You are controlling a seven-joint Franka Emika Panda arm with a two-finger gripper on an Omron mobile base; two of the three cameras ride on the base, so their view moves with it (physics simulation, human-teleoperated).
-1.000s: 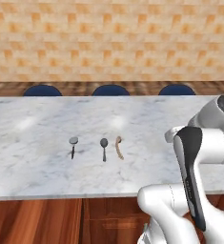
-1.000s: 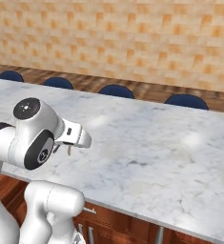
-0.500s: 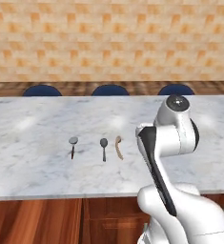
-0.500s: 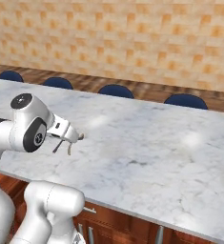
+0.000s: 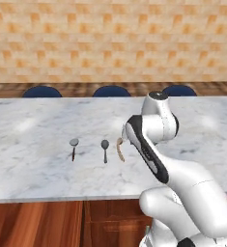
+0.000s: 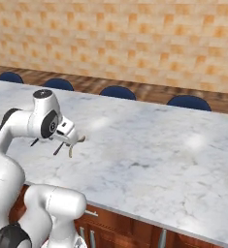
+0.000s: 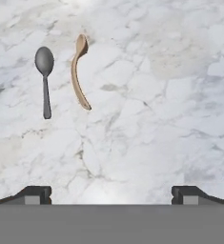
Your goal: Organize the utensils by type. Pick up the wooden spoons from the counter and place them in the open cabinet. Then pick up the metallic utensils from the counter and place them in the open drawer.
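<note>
Hanging over the marble counter, the gripper has its two fingertips spread wide apart with nothing between them, bare veined stone beneath. In the right base view the gripper sits at the end of the arm's white forearm, just above the slab near its front edge.

Just beyond the fingertips, up and to the left in the hand view, lies a wooden spoon, tan, on its side, its handle curving down toward the camera. In the left base view the wooden spoon is partly hidden behind the gripper. Beside it, apart from it, lies a dark-headed metallic spoon with its handle pointing the same way; the left base view shows this dark-headed metallic spoon too. Further left rests a lighter silver-headed utensil, well clear of the others.

Past the counter's far edge, blue stools stand in a row before a tan tiled wall.
</note>
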